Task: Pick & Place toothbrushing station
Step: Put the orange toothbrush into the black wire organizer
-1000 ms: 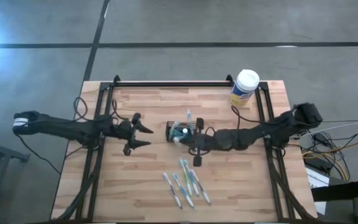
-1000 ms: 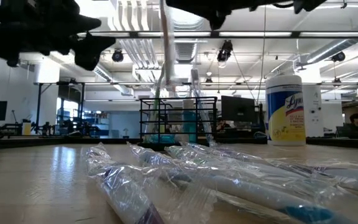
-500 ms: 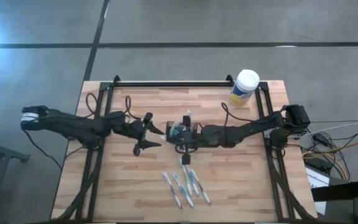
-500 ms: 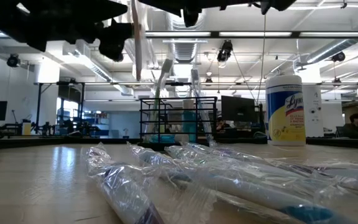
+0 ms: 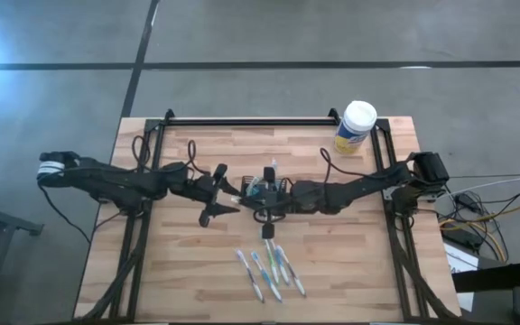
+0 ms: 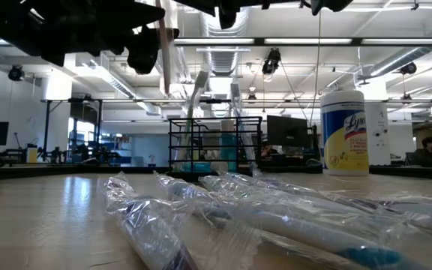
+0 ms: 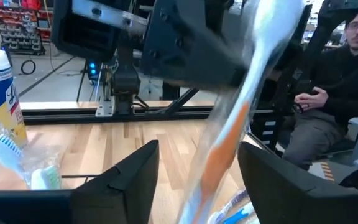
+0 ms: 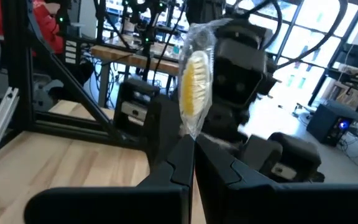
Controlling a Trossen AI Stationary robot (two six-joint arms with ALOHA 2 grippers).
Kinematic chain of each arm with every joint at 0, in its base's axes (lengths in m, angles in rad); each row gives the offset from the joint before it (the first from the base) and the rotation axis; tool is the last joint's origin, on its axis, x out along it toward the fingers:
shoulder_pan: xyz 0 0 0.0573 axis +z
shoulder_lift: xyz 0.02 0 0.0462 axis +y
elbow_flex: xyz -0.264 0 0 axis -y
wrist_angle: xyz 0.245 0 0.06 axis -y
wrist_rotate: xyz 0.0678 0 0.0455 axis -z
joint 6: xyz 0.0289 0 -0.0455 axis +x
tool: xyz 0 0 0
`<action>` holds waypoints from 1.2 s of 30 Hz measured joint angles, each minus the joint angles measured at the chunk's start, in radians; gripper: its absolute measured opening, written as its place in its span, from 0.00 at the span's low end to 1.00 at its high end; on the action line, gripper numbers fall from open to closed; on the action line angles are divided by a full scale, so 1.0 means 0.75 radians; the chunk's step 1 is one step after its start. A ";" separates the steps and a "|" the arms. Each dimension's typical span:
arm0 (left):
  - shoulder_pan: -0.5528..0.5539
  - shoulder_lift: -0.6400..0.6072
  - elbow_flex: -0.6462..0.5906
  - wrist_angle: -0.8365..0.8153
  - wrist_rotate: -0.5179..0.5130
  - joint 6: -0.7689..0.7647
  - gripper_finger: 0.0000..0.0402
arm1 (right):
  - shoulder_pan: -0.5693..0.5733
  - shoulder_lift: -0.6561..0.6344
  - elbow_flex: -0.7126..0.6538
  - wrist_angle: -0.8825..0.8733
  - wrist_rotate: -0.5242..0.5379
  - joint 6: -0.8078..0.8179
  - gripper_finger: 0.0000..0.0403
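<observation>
The black wire-mesh holder (image 5: 267, 189) stands on the table's middle, and in the low view (image 6: 216, 146) several brushes stand upright in it. My right gripper (image 5: 251, 200) is just left of it, shut on a clear-wrapped orange toothbrush (image 8: 194, 81) that is well above the table (image 6: 167, 52). My left gripper (image 5: 233, 199) is open. Its two fingers stand on either side of that brush (image 7: 225, 149) with a gap on each side. Several wrapped toothbrushes (image 5: 269, 266) lie on the table near the front. My right gripper pinches the wrapped brush's neck between its two shut fingers, which reach in from the table's right. The head with yellow bristles (image 8: 196, 78) stands out beyond the fingertips. The brush is about upright in the low view and clear of the table.
A white-lidded canister with a yellow label (image 5: 355, 126) stands at the far right of the table. Black frame rails (image 5: 143, 181) run along the table's left, right and far sides. People sit in the room beyond (image 7: 347, 93).
My right gripper has carried the wrapped brush toward the table's left, past the holder. My left gripper has moved toward the table's right until its open fingers stand on either side of the brush. Both have nearly stopped in the last half second.
</observation>
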 joint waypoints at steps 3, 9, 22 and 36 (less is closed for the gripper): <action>0.000 -0.002 0.000 0.006 0.000 -0.001 0.48 | 0.000 0.001 -0.005 0.003 0.003 0.001 0.02; -0.009 0.001 0.000 0.012 0.000 0.013 0.26 | 0.000 0.001 -0.005 0.009 0.013 0.002 0.02; -0.017 -0.013 -0.002 -0.006 0.046 0.046 0.06 | 0.001 -0.039 -0.032 -0.058 0.017 0.041 0.11; -0.015 -0.271 -0.109 -0.091 0.010 0.088 0.06 | 0.022 -0.377 -0.292 -0.157 -0.006 0.174 0.36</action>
